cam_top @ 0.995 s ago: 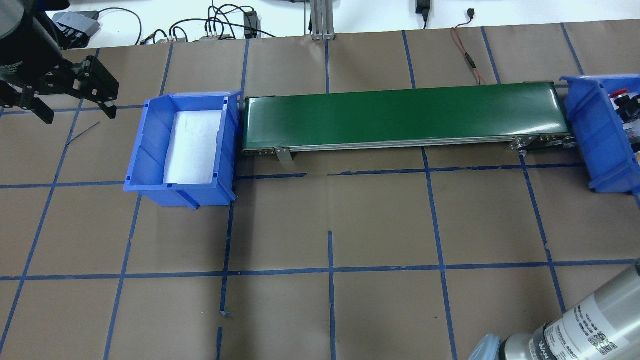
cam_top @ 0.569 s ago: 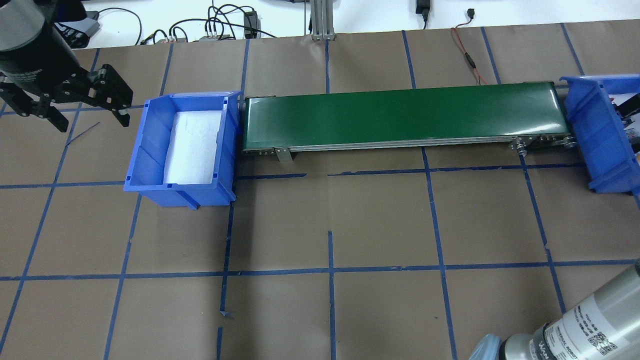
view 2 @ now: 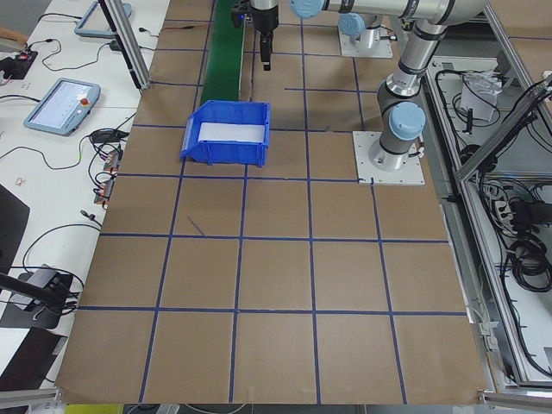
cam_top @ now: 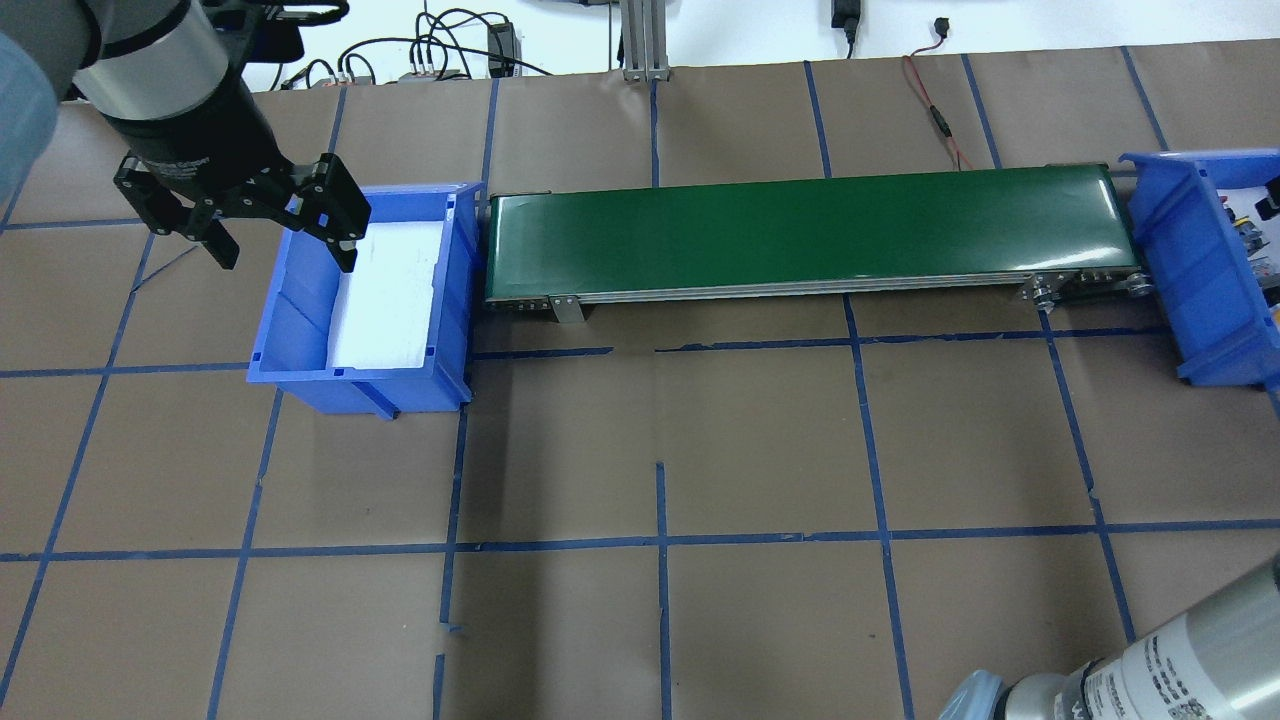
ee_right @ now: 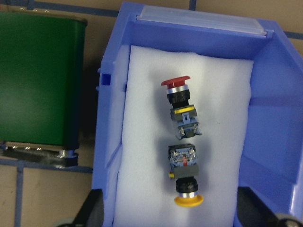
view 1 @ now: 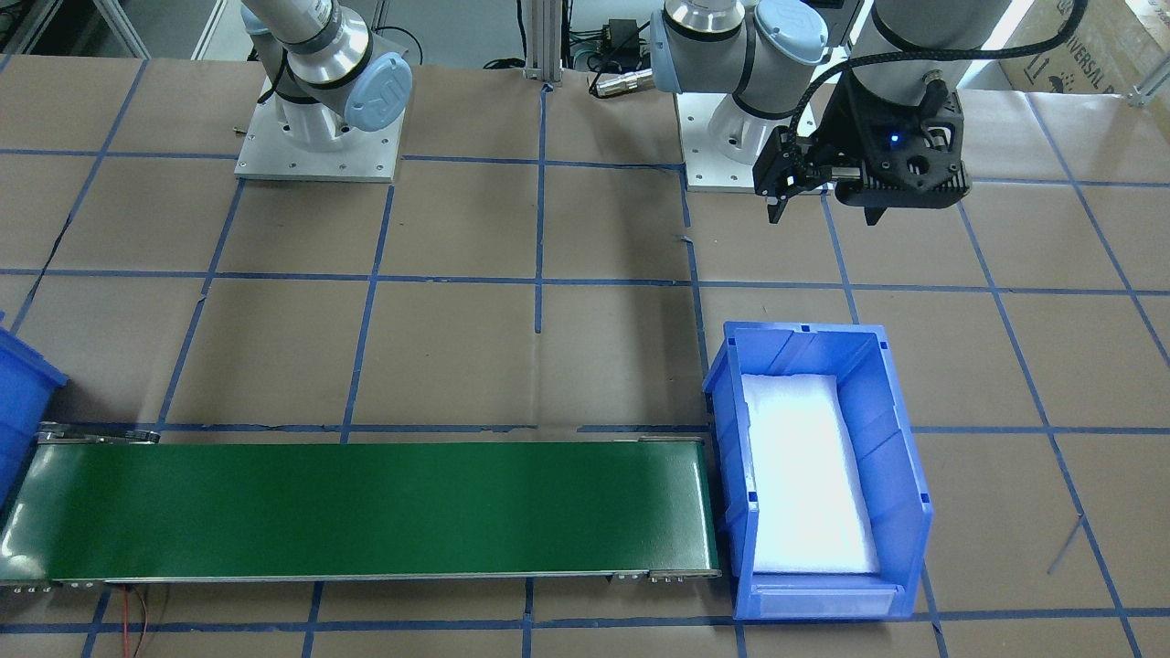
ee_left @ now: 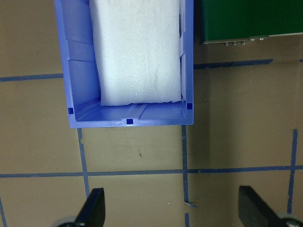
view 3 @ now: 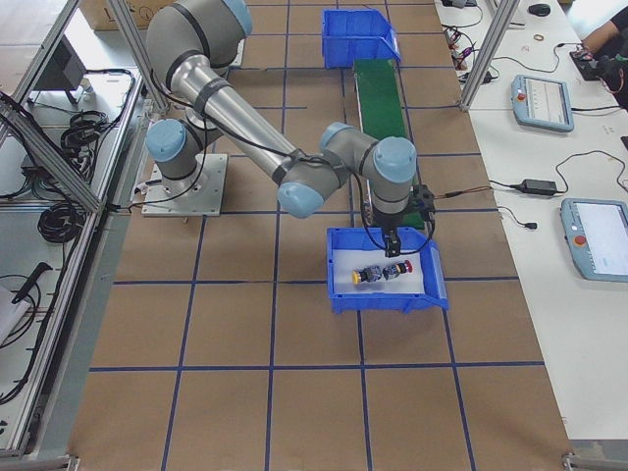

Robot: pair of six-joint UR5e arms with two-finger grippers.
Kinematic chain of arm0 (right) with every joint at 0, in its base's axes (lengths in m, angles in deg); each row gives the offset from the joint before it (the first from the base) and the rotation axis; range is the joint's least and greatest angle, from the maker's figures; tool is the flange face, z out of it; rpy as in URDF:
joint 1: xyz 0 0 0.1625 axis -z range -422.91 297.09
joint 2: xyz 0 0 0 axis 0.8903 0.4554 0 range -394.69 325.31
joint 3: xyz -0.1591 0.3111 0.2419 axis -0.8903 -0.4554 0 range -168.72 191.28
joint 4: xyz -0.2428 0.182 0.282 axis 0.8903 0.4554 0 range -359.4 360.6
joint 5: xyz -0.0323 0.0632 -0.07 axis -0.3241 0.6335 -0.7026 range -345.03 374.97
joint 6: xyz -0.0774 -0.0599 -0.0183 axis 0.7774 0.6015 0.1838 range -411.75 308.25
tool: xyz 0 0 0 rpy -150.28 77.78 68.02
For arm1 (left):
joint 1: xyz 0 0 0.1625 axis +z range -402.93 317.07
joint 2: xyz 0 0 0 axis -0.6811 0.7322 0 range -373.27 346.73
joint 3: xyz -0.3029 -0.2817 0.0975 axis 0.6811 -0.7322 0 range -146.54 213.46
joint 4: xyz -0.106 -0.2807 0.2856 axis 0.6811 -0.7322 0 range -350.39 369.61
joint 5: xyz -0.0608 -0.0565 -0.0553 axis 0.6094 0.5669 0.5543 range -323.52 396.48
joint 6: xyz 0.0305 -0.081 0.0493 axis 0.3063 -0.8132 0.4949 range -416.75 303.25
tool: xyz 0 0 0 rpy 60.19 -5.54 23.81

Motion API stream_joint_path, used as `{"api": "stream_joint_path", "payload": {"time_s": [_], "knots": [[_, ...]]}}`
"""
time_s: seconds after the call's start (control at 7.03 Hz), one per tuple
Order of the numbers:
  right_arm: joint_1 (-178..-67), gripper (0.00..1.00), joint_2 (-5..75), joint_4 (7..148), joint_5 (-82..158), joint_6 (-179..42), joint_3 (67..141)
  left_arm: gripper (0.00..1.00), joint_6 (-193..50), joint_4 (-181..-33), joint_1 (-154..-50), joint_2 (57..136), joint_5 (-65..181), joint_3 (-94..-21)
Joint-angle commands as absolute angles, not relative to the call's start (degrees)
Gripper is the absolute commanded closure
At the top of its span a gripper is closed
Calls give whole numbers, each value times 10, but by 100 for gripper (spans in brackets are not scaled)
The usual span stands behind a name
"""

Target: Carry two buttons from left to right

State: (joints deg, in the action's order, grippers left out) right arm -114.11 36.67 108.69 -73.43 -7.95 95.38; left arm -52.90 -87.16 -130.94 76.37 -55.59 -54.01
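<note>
Toward the desk's left edge, the left gripper [cam_top: 285, 248] hangs by the near wall of the left bin [cam_top: 290, 320], its fingers spread wide with nothing between them. That bin holds only a white foam pad [cam_top: 385, 290]; no button lies in it. From its inner wall the green belt [cam_top: 800, 230] runs along the far half of the desk toward the right edge, and it is bare.

At the right edge, the right bin [ee_right: 274, 118] stands at the belt's end. Both buttons lie on its foam, end to end with bodies nearly touching: the red button [ee_right: 179, 101] with its cap toward the bin's open front lip, the yellow button [ee_right: 185, 182] with its cap pointing the other way. The right gripper [ee_right: 173, 215] hovers above them, fingers parted wide and gripping nothing.

With both buttons in the right bin, the transport looks finished, and clearing the arms is probably all that remains. To do that well, the right gripper should rise straight up with its fingers apart, so it touches neither cap nor the bin walls. The left should stay above its bin's rim.
</note>
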Motion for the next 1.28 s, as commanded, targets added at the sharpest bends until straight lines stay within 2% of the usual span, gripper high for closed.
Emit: {"api": "stream_joint_path", "payload": {"time_s": [0.0, 0.28, 0.71, 1.14], "knots": [[-1208, 0, 468, 984, -751, -220, 978, 0, -526, -865, -1299, 767, -509, -548], [-1340, 0, 513, 979, -761, -353, 994, 0, -524, -865, -1301, 764, -537, -543], [-1506, 0, 506, 989, -754, -534, 1011, 0, -524, -822, -1298, 785, -548, -558], [-1527, 0, 504, 1012, -754, -578, 1022, 1, -523, -821, -1306, 798, -539, -543]]}}
